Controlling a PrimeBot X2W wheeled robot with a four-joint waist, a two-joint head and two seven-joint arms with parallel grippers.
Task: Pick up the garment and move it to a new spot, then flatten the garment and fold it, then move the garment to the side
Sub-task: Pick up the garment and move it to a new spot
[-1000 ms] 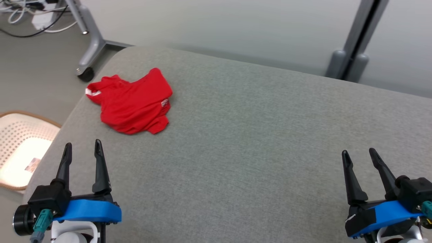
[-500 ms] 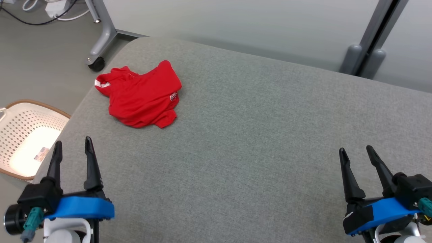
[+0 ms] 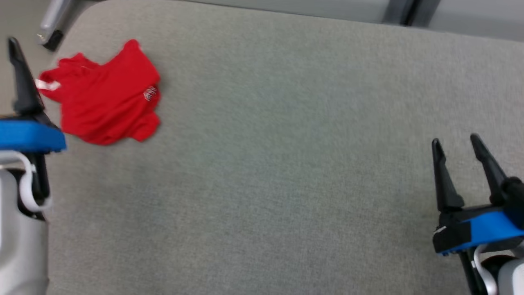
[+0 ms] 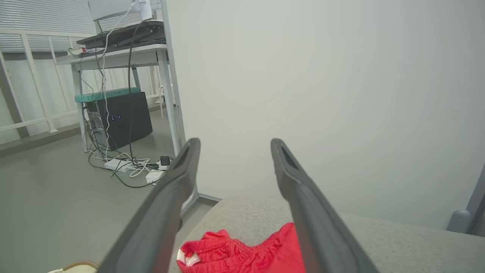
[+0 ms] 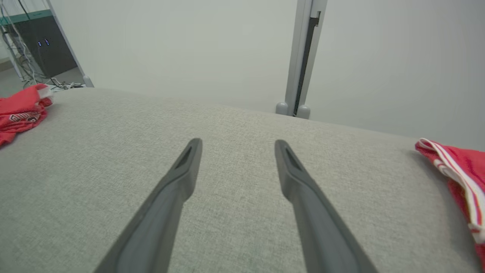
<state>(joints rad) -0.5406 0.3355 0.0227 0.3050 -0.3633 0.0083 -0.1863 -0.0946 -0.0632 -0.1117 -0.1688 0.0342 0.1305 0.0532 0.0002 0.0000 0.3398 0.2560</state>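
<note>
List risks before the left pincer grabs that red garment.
The red garment lies bunched near the cushion corner; a nudge from the open left pincer might push it off.
Bunched layers: one pinch may catch several.
The striped red garment at the right could be grabbed instead.

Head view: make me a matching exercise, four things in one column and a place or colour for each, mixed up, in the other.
Things:
1. garment
2. cushion
3. left gripper
4. right gripper

Descriptions:
A. lower right, open
B. red, crumpled
C. left edge, open, near the garment
D. grey, the garment lies on it

Pairs: 1-B, 2-D, 3-C, 4-A
</note>
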